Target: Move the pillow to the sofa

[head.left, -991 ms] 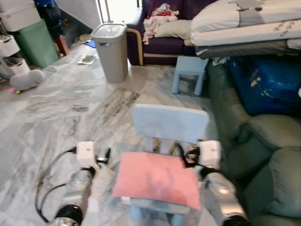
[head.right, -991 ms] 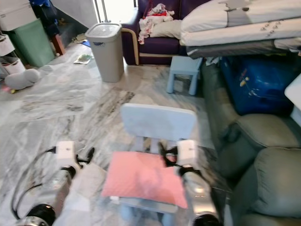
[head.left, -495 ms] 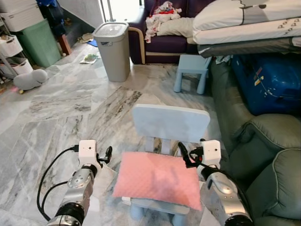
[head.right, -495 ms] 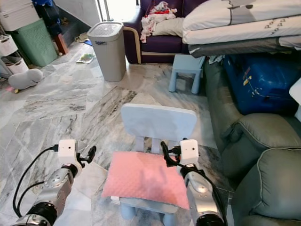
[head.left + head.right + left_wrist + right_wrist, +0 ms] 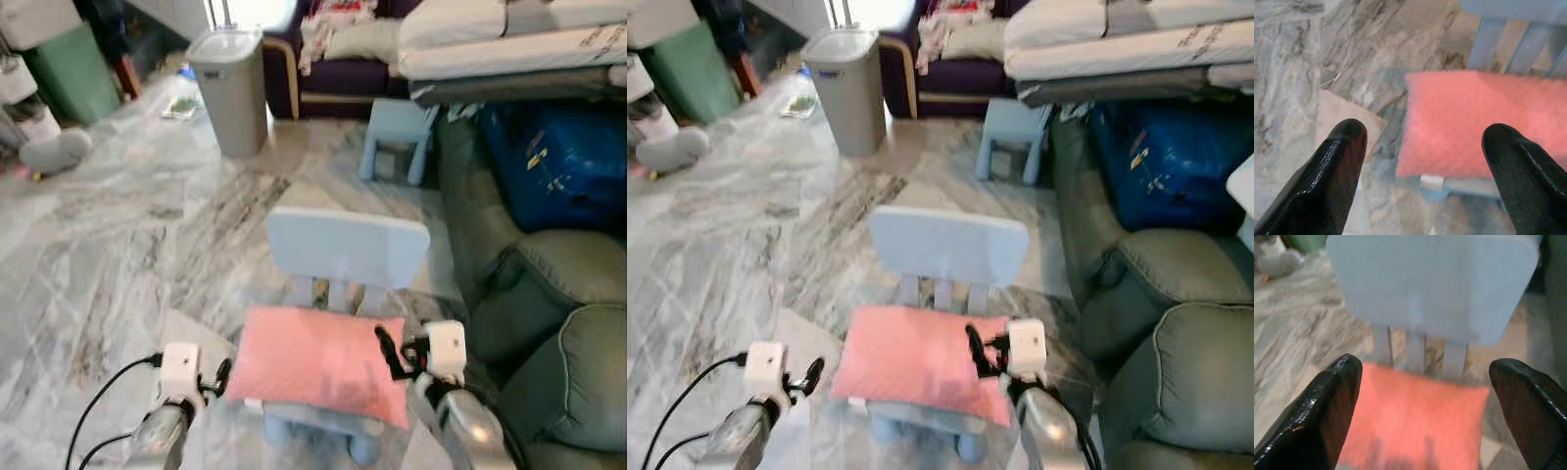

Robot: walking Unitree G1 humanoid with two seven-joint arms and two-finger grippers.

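Observation:
A pink pillow (image 5: 318, 362) lies flat on the seat of a small light-blue chair (image 5: 348, 245). My left gripper (image 5: 217, 376) hangs open just off the pillow's left edge, higher than the seat. My right gripper (image 5: 390, 352) is open over the pillow's right end, its fingers well clear of the fabric. In the left wrist view the pillow (image 5: 1474, 122) sits between the two black fingers (image 5: 1332, 166). The right wrist view looks over the pillow (image 5: 1410, 426) at the chair back (image 5: 1430, 284). The grey-green sofa (image 5: 549, 323) stands right beside the chair.
A grey lidded bin (image 5: 230, 88) stands on the marble floor ahead left. A light-blue stool (image 5: 397, 132) is behind the chair. A dark purple sofa (image 5: 333, 69) with clothes lies at the back. Stacked mattresses (image 5: 509, 49) and a blue bag (image 5: 558, 157) sit on the right.
The camera has dipped and moved closer, so the scene shifted. Both grippers sit lower in the picture, the right one now over the pillow's right end, the left one at its left edge.

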